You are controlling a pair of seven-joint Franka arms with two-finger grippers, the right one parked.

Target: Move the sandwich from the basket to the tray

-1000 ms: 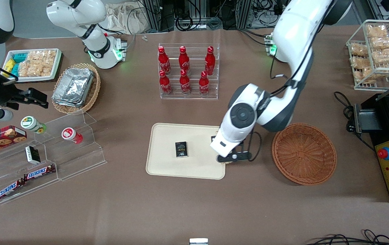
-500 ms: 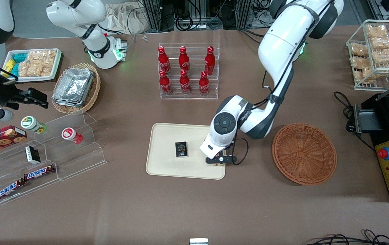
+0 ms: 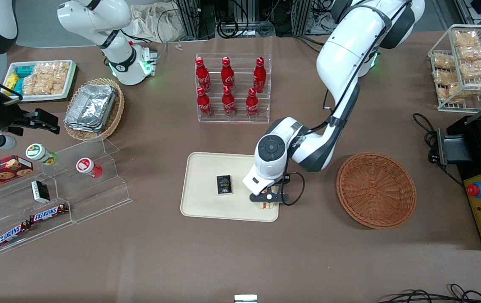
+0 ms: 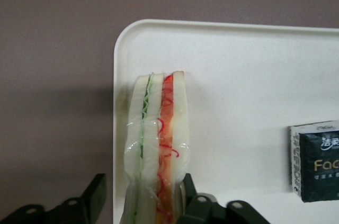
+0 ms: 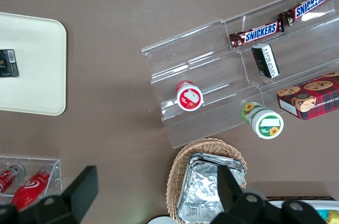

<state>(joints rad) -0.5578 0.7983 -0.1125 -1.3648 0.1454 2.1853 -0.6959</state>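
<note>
While your left arm reaches down over the tray (image 3: 207, 202), its gripper (image 3: 266, 201) sits low above the tray corner nearest the basket (image 3: 376, 189) and nearest the front camera. You can see the sandwich (image 4: 158, 139) standing on edge between the fingers (image 4: 193, 197), its white bread slices upright with the green and red filling lines facing the wrist camera; the jaws are opening, so the gripper is letting go of it. From the front, only a pale sliver of the sandwich (image 3: 265, 205) shows below the gripper, over the tray's surface just inside the rim. You cannot tell from either view whether its bottom edge touches the tray. On the same tray, a small black packet (image 3: 224, 184) lies flat, apart from the sandwich and toward the parked arm's end. The basket rests on the table beside the tray, toward the working arm's end.
</note>
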